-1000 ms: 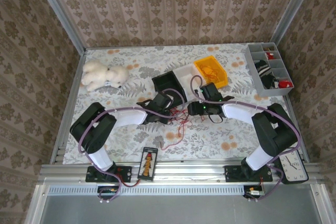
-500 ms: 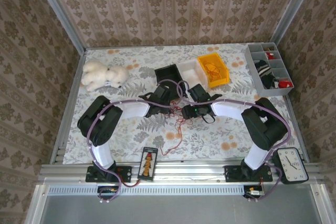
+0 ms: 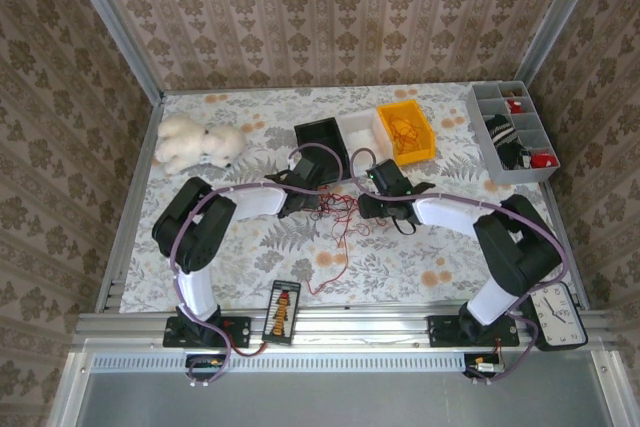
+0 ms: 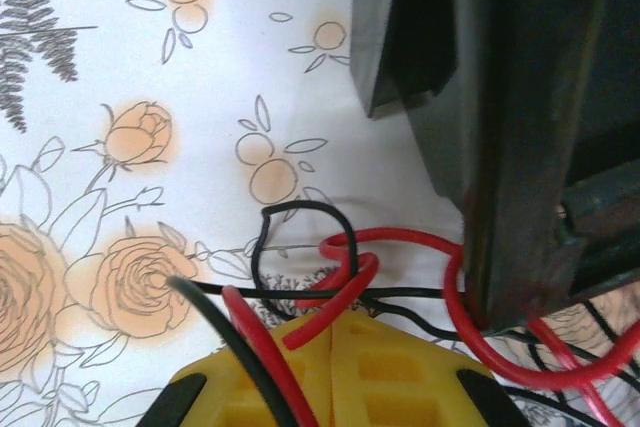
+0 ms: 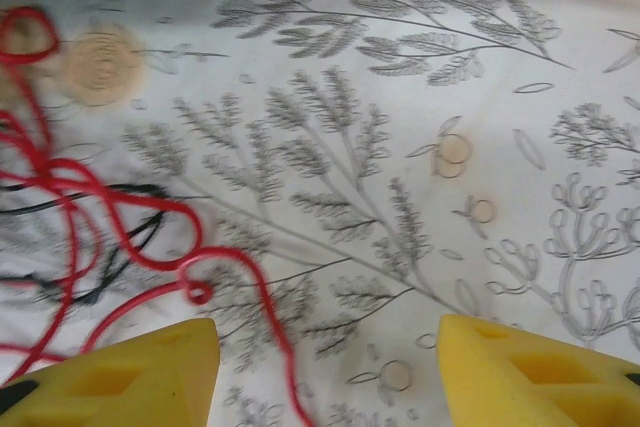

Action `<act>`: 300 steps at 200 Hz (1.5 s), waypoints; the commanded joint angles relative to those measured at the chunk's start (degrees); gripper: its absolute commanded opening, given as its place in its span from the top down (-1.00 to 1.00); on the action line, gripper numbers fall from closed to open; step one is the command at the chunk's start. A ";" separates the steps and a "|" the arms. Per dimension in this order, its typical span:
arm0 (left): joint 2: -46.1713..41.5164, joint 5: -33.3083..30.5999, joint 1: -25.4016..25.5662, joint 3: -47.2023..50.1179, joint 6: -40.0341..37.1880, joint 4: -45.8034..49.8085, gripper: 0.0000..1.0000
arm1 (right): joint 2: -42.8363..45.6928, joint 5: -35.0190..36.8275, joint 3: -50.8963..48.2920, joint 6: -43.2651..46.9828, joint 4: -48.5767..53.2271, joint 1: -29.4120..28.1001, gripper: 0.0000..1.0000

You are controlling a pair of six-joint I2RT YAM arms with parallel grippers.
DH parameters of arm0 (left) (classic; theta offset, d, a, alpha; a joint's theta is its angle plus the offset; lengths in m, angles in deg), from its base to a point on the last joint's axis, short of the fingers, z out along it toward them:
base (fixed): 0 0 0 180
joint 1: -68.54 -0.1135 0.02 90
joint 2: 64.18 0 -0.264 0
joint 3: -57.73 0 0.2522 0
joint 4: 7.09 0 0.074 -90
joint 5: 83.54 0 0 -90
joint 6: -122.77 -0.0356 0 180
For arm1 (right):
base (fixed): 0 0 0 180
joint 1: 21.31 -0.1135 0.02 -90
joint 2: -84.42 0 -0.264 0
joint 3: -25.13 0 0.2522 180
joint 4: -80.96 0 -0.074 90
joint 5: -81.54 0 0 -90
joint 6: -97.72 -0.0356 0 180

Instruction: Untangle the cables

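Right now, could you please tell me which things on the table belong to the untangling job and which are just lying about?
For the job:
the cables
left fingers, shut on a red strand
right fingers, open beside the tangle
yellow bin

Just lying about:
plush toy
black bin
white bin
grey compartment tray
clock

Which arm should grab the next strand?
Right, probably: its pincer is open beside the cables, one red strand running between its fingers. The left pincer is shut on them.
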 commanded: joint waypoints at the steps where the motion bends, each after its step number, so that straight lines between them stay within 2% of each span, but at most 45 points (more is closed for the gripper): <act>1: 0.62 -3.56 0.09 -0.50 1.94 3.56 1.00 | 3.64 -7.68 -1.92 2.99 -5.55 -1.95 -0.18; 15: 0.57 -2.98 -0.31 -0.11 2.28 3.04 1.00 | 4.74 -12.74 -1.84 7.18 -4.89 -3.78 -0.17; 37: 0.82 -2.14 -0.89 0.05 2.76 2.88 1.00 | 4.50 -15.30 -0.43 12.26 -1.13 -7.75 -0.15; 76: 0.97 -1.63 -1.40 0.23 3.28 2.91 1.00 | -0.68 -15.92 3.39 18.74 5.00 -13.83 -0.13; 110: 0.60 -1.17 -1.69 1.15 3.59 2.07 1.00 | -7.78 -14.83 7.78 19.84 7.12 -14.77 -0.06; 133: 0.31 -0.84 -1.75 1.52 3.17 1.32 1.00 | -10.93 -12.37 9.69 19.26 7.07 -14.75 0.16; 157: 0.13 -0.98 -1.86 1.87 3.46 1.57 1.00 | -9.36 -10.49 7.95 18.62 4.68 -14.74 0.78; 171: -0.04 -1.29 -2.03 2.13 3.95 1.90 1.00 | -6.28 -8.73 5.74 17.77 2.28 -14.35 0.96; 198: -0.13 -1.61 -2.69 2.53 5.44 2.48 1.00 | 3.33 -9.76 1.08 12.50 -2.70 -9.78 1.00; 229: 0.11 -1.83 -3.52 2.62 7.11 3.60 1.00 | 14.95 -13.55 -3.24 3.03 -9.12 0.30 1.00; 260: 0.42 -2.40 -3.92 2.31 8.34 5.14 1.00 | 19.69 -14.38 -5.12 -5.69 -13.48 10.65 1.00; 300: -0.65 -4.18 -5.14 3.94 11.74 7.07 1.00 | 21.53 -12.05 -5.72 -12.85 -14.98 19.24 1.00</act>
